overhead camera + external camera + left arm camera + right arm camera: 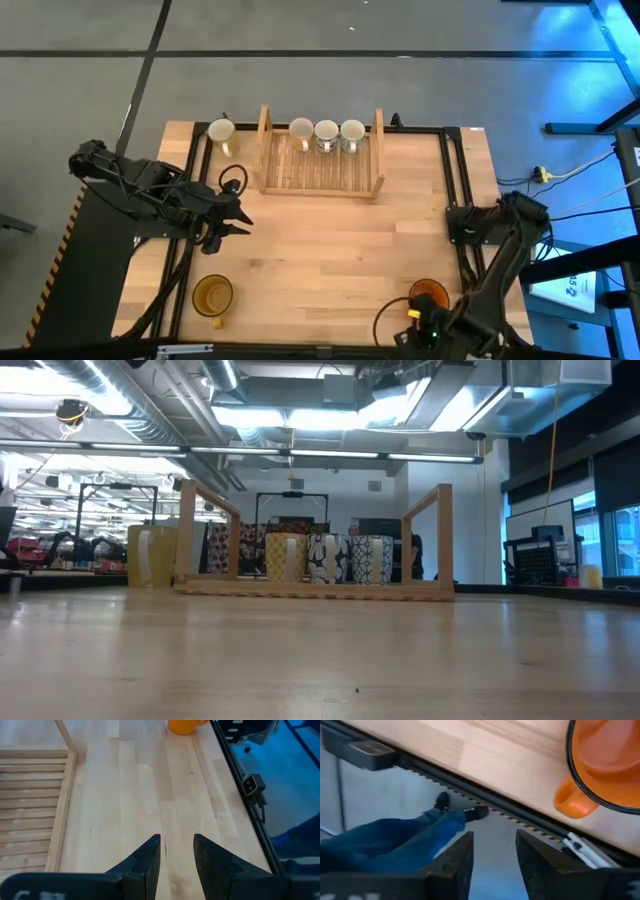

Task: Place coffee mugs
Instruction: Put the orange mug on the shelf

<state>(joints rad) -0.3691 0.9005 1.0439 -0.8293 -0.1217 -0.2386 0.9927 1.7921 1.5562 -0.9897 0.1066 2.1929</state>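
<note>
The wooden slatted rack (320, 165) stands at the table's far middle. Three patterned pale mugs (326, 132) stand in a row along its far side, also seen in the low view (328, 558). A fourth pale mug (221, 131) stands on the table left of the rack. The amber mug (213, 296) stands near the near-left corner and the orange mug (428, 295) near the near-right corner. My left gripper (243, 215) is open, hovering left of centre over bare wood (177, 840). My right gripper (495, 837) is open at the near edge beside the orange mug (605, 765), whose handle (575, 802) points toward it.
Black rails run along the table's left and right sides (455, 190). A person's legs in blue jeans (395, 840) show below the near table edge. Bare wood (330, 250) lies between the rack and the two near mugs.
</note>
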